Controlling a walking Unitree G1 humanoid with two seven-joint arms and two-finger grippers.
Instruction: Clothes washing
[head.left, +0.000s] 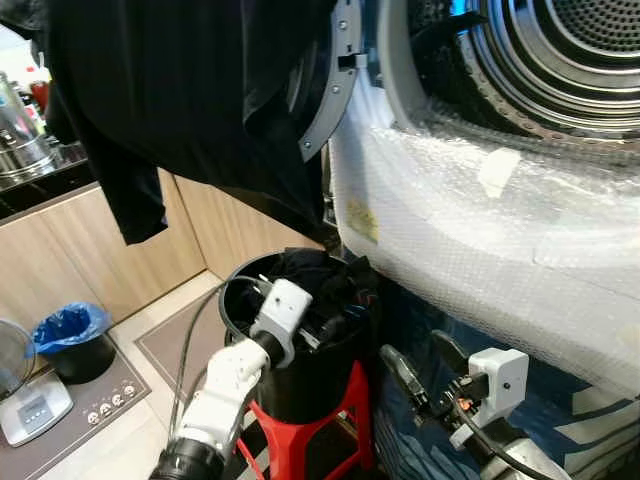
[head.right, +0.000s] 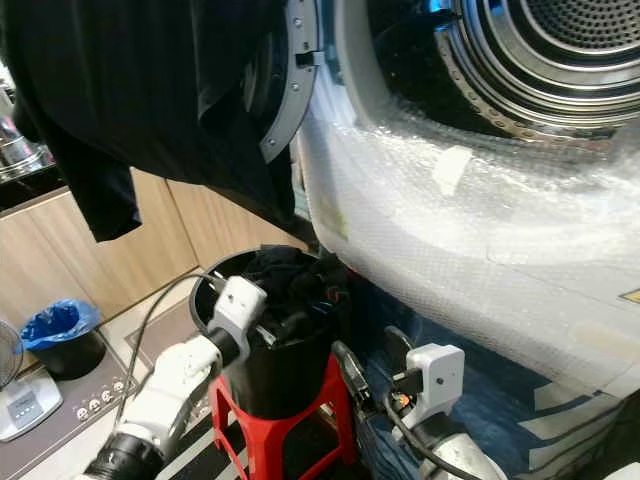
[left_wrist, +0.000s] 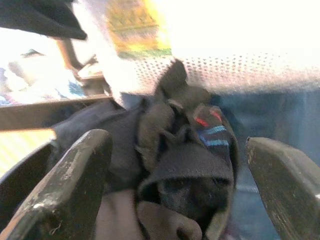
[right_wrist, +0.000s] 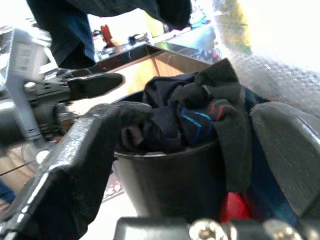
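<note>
The left gripper reaches over the rim of a black bucket, its two black fingers spread apart and poised on either side of the dark clothes heaped inside, not closed on any of them. The heap is mostly black and dark grey cloth, with one piece showing red and blue stripes, and it bulges above the bucket's rim. The right gripper hangs low, just beside the bucket's wall on the side nearest the washing machine; its fingers also stand open and hold nothing. The bucket sits on a red stool, close against the front of the machine. The machine's front is wrapped in bubble wrap, its round door swung open toward the robot's left, and the steel drum shows behind the opening. A large black garment hangs over the open door, draping down above the bucket. Farther left, at the foot of wooden cabinets, stands a small black bin with a blue liner.
</note>
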